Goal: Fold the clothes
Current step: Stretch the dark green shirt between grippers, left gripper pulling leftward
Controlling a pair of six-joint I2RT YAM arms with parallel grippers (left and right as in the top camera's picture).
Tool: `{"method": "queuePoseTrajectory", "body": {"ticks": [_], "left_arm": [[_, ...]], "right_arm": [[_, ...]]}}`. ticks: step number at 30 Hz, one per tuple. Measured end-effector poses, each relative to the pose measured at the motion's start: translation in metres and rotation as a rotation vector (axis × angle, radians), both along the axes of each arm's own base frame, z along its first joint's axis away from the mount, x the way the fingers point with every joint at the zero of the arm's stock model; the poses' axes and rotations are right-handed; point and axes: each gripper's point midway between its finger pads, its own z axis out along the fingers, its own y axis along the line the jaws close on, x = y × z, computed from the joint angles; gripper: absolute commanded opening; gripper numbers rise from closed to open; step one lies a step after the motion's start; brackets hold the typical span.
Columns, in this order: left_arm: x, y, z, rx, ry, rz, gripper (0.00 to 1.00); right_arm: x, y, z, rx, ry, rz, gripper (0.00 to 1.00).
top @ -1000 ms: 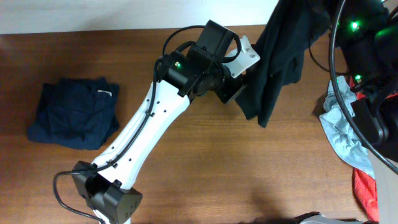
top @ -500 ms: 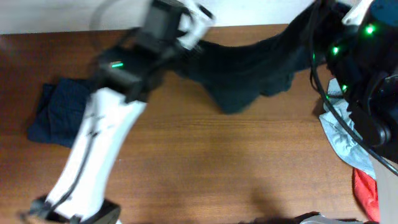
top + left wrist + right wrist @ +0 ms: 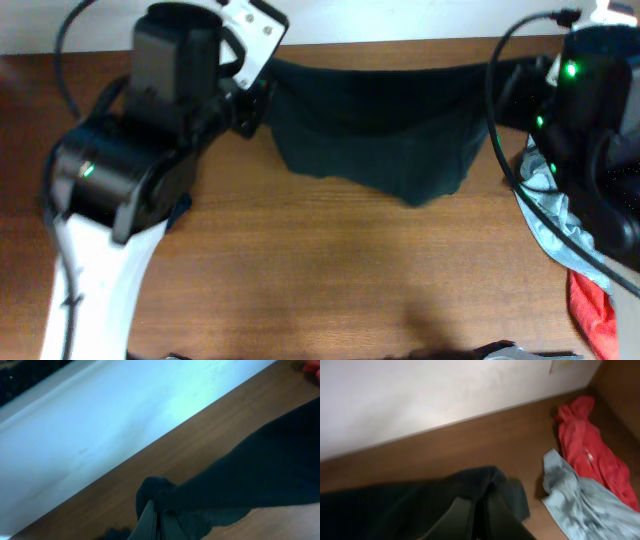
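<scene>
The big black shirt (image 3: 380, 140) hung stretched wide over the far side of the table (image 3: 330, 280); the left gripper (image 3: 156, 519) was pinched tight on its left corner; the right gripper (image 3: 476, 510) was pinched tight on its right corner; a pale blue garment (image 3: 580, 502) and a red garment (image 3: 587, 447) lay bunched together at the right edge.

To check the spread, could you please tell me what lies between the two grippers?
The dark shirt, stretched from left gripper to right gripper, seen overhead.
</scene>
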Motion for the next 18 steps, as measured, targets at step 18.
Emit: {"method": "queuePoseTrajectory", "body": {"ticks": [18], "left_arm": [[-0.106, 0.047, 0.007, -0.042, 0.097, 0.034, 0.00]], "right_arm": [[-0.092, 0.010, -0.043, 0.055, 0.271, 0.177, 0.04]]}}
